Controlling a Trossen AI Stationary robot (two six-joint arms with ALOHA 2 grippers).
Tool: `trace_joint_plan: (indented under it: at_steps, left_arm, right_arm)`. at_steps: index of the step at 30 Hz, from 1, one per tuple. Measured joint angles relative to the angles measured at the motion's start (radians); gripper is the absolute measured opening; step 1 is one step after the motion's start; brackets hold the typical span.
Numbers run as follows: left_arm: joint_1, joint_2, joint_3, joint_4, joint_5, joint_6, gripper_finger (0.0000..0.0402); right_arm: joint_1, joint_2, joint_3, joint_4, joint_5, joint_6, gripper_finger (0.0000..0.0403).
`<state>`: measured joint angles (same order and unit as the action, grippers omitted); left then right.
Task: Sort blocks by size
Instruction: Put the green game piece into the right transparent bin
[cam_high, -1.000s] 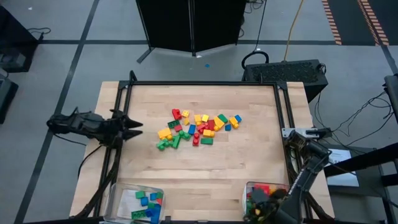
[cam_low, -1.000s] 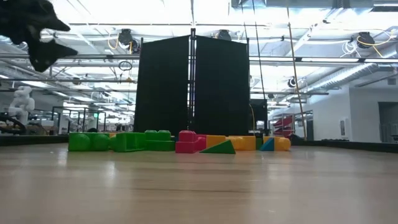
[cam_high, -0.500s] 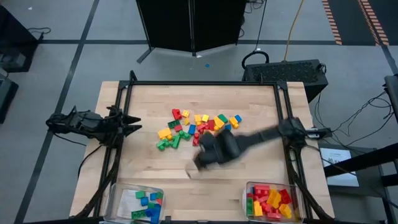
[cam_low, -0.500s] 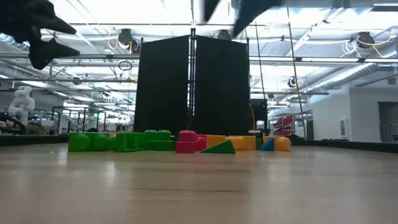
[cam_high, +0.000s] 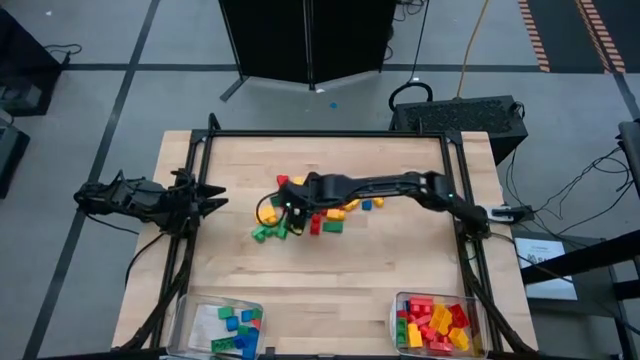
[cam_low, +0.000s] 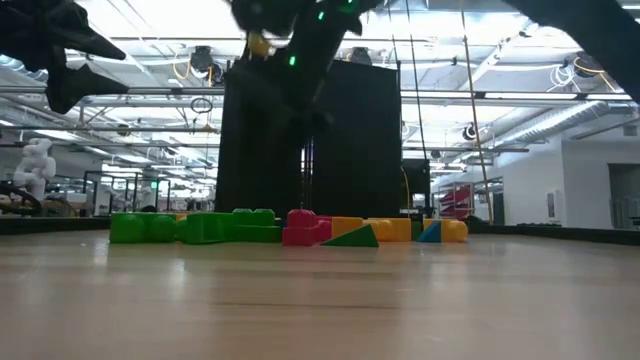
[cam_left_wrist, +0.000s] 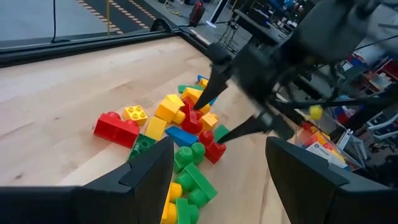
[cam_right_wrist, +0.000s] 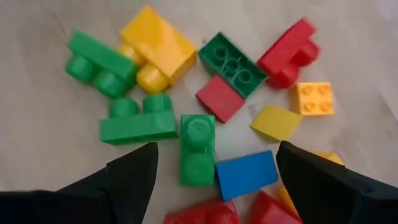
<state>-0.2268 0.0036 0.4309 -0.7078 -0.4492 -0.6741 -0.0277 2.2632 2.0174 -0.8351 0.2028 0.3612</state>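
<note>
Over the middle of the table (cam_high: 400, 280), we find our right claw (cam_high: 283, 207) has swung across from the near right bin (cam_high: 435, 322), where it hung a second ago, and now hovers spread wide and empty above the left part of the pile of blocks (cam_high: 318, 207). Its wrist view looks straight down on an upright green brick (cam_right_wrist: 198, 149), with a blue one (cam_right_wrist: 246, 174) touching it on one side and a longer green piece (cam_right_wrist: 138, 121) on the other. We judge the last drop into that bin of red and yellow pieces finished and a fresh pick beginning; most blocks are unsorted. Our left claw (cam_high: 215, 200), also spread and empty, has stayed at the table's left edge. The near left bin (cam_high: 222, 325) holds blue and green pieces.
</note>
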Motion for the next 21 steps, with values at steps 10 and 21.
trace_joint_plan:
  at_steps: [10,21]
  left_arm:
    - [0.0,0.0,0.0,-0.01,-0.007,-0.017,0.0255]
    - [0.0,0.0,0.0,-0.055,-0.113,-0.081,0.0255]
  right_arm:
    - [-0.028,0.138,0.0,0.025,-0.003,-0.11,0.0315]
    - [-0.043,0.184,0.005,0.002,-0.036,-0.109,0.0143]
